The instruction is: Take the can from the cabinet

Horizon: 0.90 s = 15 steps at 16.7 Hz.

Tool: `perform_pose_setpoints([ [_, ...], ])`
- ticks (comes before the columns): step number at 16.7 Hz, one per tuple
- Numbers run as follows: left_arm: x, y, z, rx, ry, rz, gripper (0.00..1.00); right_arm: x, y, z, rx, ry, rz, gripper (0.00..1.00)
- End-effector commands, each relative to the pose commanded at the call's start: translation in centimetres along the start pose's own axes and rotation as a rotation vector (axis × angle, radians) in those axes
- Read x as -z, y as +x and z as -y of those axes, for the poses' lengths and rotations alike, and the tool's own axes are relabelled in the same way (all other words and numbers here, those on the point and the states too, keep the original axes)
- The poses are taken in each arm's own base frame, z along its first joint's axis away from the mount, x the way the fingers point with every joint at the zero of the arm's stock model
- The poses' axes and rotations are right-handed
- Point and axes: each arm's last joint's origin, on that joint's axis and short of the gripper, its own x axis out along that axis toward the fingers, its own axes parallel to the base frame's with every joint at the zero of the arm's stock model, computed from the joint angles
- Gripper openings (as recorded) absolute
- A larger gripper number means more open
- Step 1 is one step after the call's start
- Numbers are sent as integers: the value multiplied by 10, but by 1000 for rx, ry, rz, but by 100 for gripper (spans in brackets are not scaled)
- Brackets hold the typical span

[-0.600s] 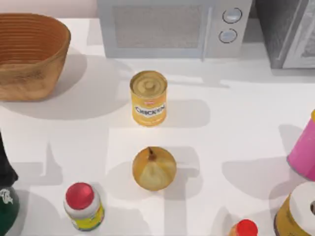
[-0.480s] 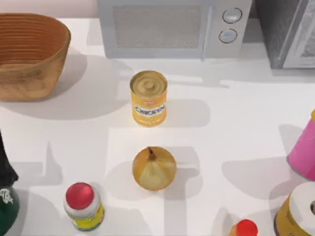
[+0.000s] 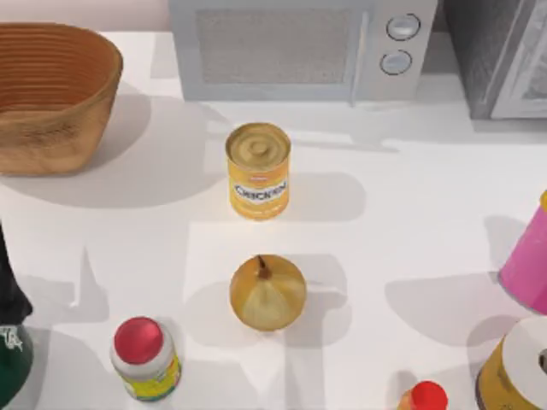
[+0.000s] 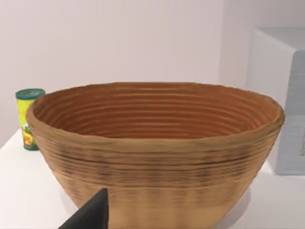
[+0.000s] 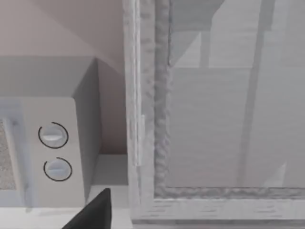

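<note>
A can point(image 3: 257, 170) is standing upright on the table point(image 3: 427, 222), well apart from the cabinet point(image 3: 500, 55) whose door is looking shut, so I am judging the taking not yet begun; finger state I cannot tell.

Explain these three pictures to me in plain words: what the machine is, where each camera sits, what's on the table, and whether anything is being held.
This is a simulated pair of AgileX robot arms at a white table.

The top view looks down at a slant. It shows a yellow can standing mid-table, an onion in front of it, a woven basket at back left, a white microwave at the back, and the dark-grey cabinet at back right. Bottles and containers line the near edge and the right side.

The left wrist view, taken from the left arm, faces the basket. The right wrist view faces the cabinet's pale door, which looks closed, beside the microwave.

Nothing is visibly held.
</note>
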Motion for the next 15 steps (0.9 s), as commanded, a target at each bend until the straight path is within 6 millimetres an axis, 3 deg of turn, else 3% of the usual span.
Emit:
perform_pose_setpoints([
  [4, 0, 0, 0, 0, 0, 0, 100, -92, 19, -6, -2, -1, 16, 100],
  [8, 0, 0, 0, 0, 0, 0, 100, -172, 52, -16, -3, 0, 33, 100],
  [11, 0, 0, 0, 0, 0, 0, 100, -213, 81, -26, -5, 1, 33, 100],
  [15, 0, 0, 0, 0, 0, 0, 100, -247, 116, -38, -6, 2, 32, 100],
])
